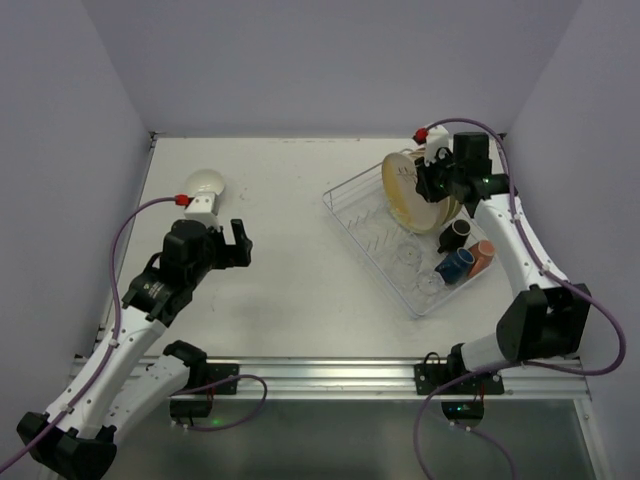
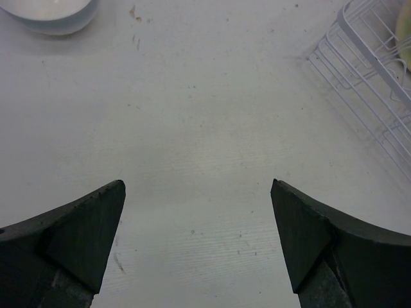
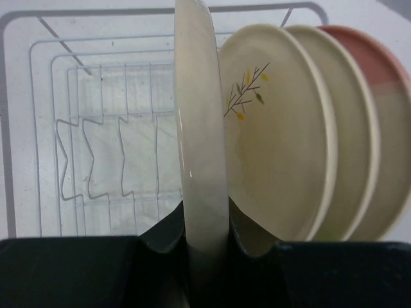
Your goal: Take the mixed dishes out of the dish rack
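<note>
The wire dish rack (image 1: 350,205) lies at the right of the table. Several cream plates stand on edge at its far end. My right gripper (image 1: 432,185) is shut on the rim of the front plate (image 3: 199,141). Behind it stand a plate with a sprig mark (image 3: 276,128) and a pink-topped plate (image 3: 385,77). Two clear glasses (image 1: 408,257), a dark blue cup (image 1: 453,267), a black cup (image 1: 455,236) and a salmon cup (image 1: 482,254) sit at the rack's near end. A small white bowl (image 1: 205,184) rests on the table at far left. My left gripper (image 1: 240,240) is open and empty over bare table.
Purple walls close in the table at the back and both sides. The rack's corner (image 2: 366,70) shows at the upper right of the left wrist view, and the white bowl (image 2: 48,13) at its upper left. A metal rail (image 1: 320,372) runs along the near edge.
</note>
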`<act>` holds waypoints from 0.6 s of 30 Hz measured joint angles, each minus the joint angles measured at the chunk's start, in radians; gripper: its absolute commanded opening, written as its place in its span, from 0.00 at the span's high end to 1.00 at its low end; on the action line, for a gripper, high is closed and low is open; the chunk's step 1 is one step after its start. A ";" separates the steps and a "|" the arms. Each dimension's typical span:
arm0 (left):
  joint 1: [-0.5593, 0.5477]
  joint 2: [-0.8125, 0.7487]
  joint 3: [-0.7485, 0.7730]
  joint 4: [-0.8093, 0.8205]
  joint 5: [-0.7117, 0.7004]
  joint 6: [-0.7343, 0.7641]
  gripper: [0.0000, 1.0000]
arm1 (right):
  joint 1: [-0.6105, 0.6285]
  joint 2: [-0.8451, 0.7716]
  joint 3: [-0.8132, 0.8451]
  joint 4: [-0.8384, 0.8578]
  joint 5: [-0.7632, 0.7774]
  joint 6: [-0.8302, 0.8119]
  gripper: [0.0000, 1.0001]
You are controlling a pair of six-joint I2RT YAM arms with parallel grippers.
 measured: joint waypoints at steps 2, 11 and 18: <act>0.000 -0.002 0.000 0.000 -0.004 0.000 0.00 | 0.002 -0.051 -0.015 0.019 0.008 0.006 1.00; 0.000 -0.013 0.000 -0.001 -0.023 0.000 0.00 | 0.005 -0.139 -0.015 0.035 0.027 0.087 1.00; 0.000 -0.082 0.006 -0.003 -0.010 -0.009 0.00 | 0.005 -0.386 -0.144 0.166 -0.006 0.359 1.00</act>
